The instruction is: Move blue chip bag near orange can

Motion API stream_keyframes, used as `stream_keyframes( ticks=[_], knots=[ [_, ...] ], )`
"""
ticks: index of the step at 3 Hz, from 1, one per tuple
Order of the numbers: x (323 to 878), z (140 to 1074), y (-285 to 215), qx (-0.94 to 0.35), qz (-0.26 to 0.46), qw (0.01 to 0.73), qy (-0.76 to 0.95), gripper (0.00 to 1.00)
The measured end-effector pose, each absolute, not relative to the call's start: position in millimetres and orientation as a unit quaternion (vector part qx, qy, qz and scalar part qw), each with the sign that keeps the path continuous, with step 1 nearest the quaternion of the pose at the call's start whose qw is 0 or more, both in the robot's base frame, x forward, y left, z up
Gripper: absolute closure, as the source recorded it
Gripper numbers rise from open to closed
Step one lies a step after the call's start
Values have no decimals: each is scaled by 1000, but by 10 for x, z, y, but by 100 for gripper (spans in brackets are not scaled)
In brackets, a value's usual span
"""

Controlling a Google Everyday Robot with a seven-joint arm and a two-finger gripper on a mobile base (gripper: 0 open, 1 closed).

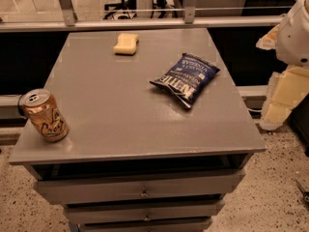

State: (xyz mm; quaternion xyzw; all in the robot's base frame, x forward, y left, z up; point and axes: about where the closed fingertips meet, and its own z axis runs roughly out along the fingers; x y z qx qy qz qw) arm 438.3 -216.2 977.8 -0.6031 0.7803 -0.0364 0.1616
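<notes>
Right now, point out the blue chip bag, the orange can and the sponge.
blue chip bag (pixel 186 79), camera view, middle of its face
orange can (pixel 48 120), camera view, lettered side
sponge (pixel 126 43), camera view, top face
gripper: not in view; arm (pixel 295 30) at right edge

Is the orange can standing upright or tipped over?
Upright: the orange can stands on its base, silver top facing up. The gripper is not in view.

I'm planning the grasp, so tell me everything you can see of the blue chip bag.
The blue chip bag is a crinkly navy foil packet with white "Kettle" lettering, lying flat and skewed on the grey cabinet top, right of centre. It touches only that surface; the sponge and orange can sit apart. The gripper is out of view; only a white arm segment shows at right.
</notes>
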Motion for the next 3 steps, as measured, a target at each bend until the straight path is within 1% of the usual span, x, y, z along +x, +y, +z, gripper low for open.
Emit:
stream_keyframes(
  ticks=[1, 2, 3],
  knots=[
    [4383, 9778, -2162, -603, -36, 162, 780, 0],
    [4606, 9706, -2108, -600, -37, 180, 779, 0],
    [5326, 9407, -2003, -566, -33, 220, 794, 0]
  ],
)
